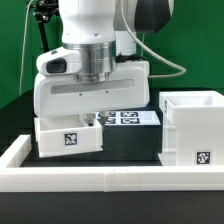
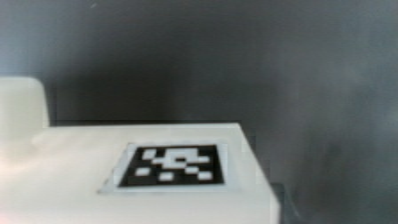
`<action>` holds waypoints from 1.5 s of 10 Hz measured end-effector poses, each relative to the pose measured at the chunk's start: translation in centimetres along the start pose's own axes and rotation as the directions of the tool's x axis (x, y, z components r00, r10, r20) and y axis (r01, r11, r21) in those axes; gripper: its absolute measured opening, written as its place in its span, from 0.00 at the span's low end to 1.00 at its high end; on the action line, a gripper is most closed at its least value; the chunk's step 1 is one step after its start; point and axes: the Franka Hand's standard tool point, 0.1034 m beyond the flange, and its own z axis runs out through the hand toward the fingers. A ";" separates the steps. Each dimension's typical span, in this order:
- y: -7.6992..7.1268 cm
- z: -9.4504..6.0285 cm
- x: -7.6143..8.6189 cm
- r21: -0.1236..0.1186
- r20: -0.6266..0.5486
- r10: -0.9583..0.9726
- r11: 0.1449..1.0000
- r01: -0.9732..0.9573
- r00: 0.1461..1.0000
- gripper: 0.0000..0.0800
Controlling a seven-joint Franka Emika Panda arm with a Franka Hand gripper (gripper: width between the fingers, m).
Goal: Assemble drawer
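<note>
A small open-top white drawer box [image 1: 68, 138] with a square tag on its front sits on the black table at the exterior view's left. The tall white housing [image 1: 190, 128], also tagged, stands at the right. My gripper [image 1: 88, 116] hangs directly over the small box, its wide white body just above the box's rim. The fingertips are closed on the box wall. The wrist view shows a white tagged surface [image 2: 175, 165] of the box very close, with a rounded white part [image 2: 18, 105] beside it; no fingers show there. A second small box is out of view.
The marker board [image 1: 128, 117] lies flat on the table between the small box and the housing, behind them. A low white wall [image 1: 110, 178] edges the table's front. The black table [image 2: 267, 60] is bare beyond the box in the wrist view.
</note>
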 end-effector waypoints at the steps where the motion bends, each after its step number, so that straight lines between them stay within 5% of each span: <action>1: -0.1 0.1 0.0 0.000 0.001 -0.095 0.995 0.095 0.995 0.05; 7: -0.2 0.2 -0.1 0.002 0.008 -0.503 0.864 0.503 0.864 0.05; 10: -0.3 0.5 0.0 -0.047 0.025 -0.751 0.659 0.751 0.660 0.05; 12: -0.2 0.7 -0.1 -0.043 0.061 -0.875 0.478 0.877 0.480 0.05; 15: 0.4 0.8 -0.5 -0.030 0.081 -0.920 0.382 0.924 0.384 0.05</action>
